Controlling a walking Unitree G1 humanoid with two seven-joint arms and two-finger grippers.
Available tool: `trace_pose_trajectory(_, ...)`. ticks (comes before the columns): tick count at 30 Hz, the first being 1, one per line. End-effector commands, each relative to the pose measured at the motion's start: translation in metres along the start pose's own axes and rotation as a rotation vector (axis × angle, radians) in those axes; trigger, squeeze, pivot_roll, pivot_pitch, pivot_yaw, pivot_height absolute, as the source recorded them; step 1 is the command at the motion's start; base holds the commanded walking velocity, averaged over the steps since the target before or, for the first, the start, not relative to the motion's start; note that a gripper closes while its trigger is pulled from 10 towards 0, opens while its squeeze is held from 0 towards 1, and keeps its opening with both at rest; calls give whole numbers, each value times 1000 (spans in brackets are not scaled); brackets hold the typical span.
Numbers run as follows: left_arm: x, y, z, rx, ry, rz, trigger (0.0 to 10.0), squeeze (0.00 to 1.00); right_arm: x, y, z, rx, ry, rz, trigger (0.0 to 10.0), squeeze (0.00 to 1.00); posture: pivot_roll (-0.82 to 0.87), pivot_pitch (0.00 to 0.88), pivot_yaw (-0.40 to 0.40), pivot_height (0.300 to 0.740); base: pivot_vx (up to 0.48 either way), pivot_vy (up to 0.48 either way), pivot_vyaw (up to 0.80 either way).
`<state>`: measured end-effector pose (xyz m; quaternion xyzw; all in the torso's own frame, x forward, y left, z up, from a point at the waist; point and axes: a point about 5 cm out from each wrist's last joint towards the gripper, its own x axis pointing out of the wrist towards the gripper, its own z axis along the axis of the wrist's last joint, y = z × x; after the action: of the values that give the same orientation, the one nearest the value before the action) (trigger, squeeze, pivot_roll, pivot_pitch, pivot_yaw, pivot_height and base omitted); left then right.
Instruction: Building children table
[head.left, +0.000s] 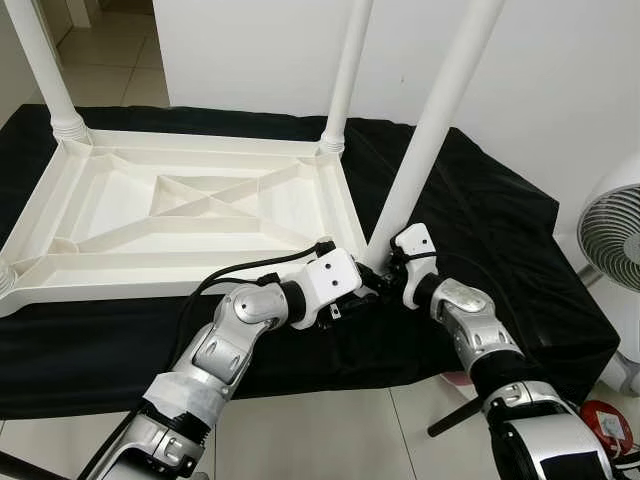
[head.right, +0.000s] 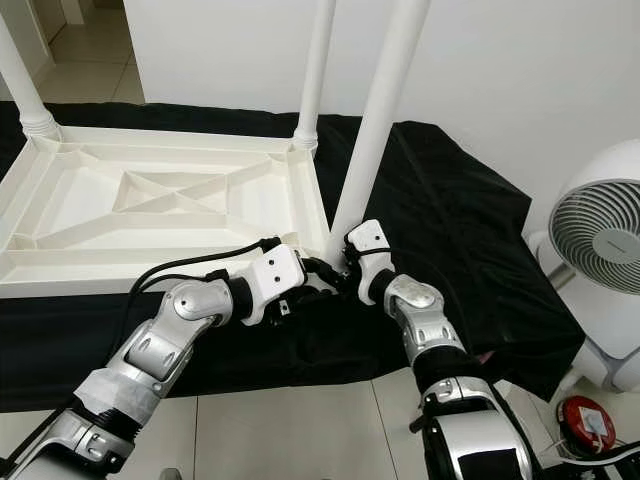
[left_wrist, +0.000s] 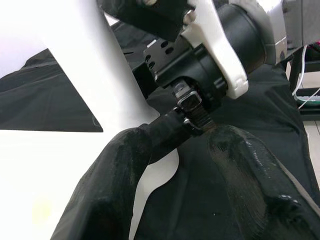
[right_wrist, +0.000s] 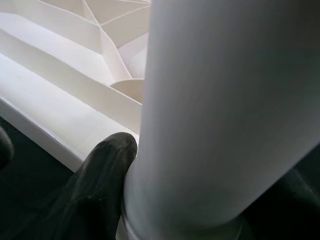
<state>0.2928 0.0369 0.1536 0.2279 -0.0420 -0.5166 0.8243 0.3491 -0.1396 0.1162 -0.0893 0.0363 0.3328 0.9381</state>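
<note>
The right gripper has its two black fingers squeezed around the bottom of a white table leg, one finger on each side, right where the leg meets the corner of the table. The left gripper sits just beside it at the same corner, and its black fingers reach in under the leg's bottom end; I cannot tell how wide they are or if they hold anything. The two grippers almost touch each other. The leg they work on leans a little, with its top tipped toward the robot's right. The white table top lies upside down, so its crossed ribs face up. It rests on a black cloth that covers a low stand. Two more white legs already stand straight up from the far corners, one at the far right corner and one at the far left corner. A white fan stands on the floor off to the robot's right, well apart from the table. A small red thing lies on the tile floor near the fan.
</note>
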Motion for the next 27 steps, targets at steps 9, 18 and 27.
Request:
trace_pose_trajectory(9, 1, -4, -3, 7, 13, 41, 10000, 0, -1, 18, -15, 129, 41, -170, 10000, 0, -35, 0, -106, 740, 0, 0, 0)
trace_pose_trajectory(18, 1, -6, -6, 15, 27, 32, 10000, 0, -7, 36, -11, 257, 11, -621, 10000, 0, -32, 0, -111, 740, 0, 0, 0)
trace_pose_trajectory(27, 1, -5, -6, 15, 27, 34, 10000, 0, -5, 46, -1, 278, -15, -619, 10000, 0, -31, 0, -111, 740, 0, 0, 0)
